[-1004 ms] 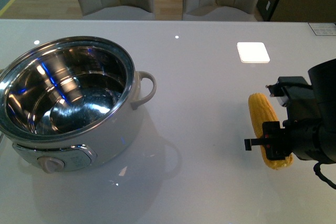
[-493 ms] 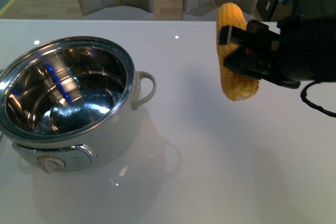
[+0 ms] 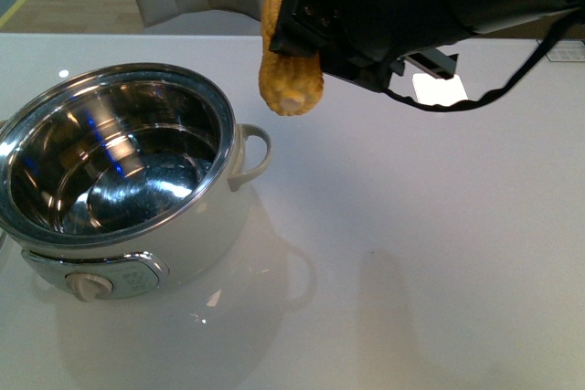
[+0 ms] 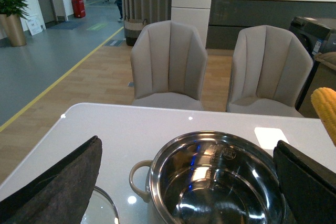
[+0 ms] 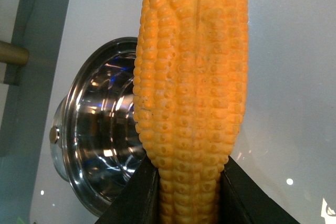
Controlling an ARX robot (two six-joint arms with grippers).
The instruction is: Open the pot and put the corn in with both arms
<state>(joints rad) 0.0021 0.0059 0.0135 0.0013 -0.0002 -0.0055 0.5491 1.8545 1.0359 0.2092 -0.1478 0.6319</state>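
The white pot (image 3: 114, 166) stands lidless at the table's left, its steel inside bare and its beige knob (image 3: 90, 286) facing me. My right gripper (image 3: 306, 20) is shut on the yellow corn (image 3: 291, 75), which hangs upright in the air just right of the pot's rim and above its loop handle (image 3: 256, 154). In the right wrist view the corn (image 5: 191, 87) fills the frame between my black fingers (image 5: 137, 198), with the pot (image 5: 102, 140) behind it. My left gripper (image 4: 187, 145) is open, its pads wide apart short of the pot (image 4: 220, 182). The corn's tip (image 4: 326, 114) shows at that view's edge.
A round glass lid (image 4: 102, 208) lies on the table beside the pot in the left wrist view. A white square (image 3: 441, 90) sits flat on the table at the back right. Two beige chairs (image 4: 168, 61) stand beyond the far edge.
My right gripper has lifted the corn off the table at the right and carried it up and leftward, to just beside the pot's rim. The pot has not moved.
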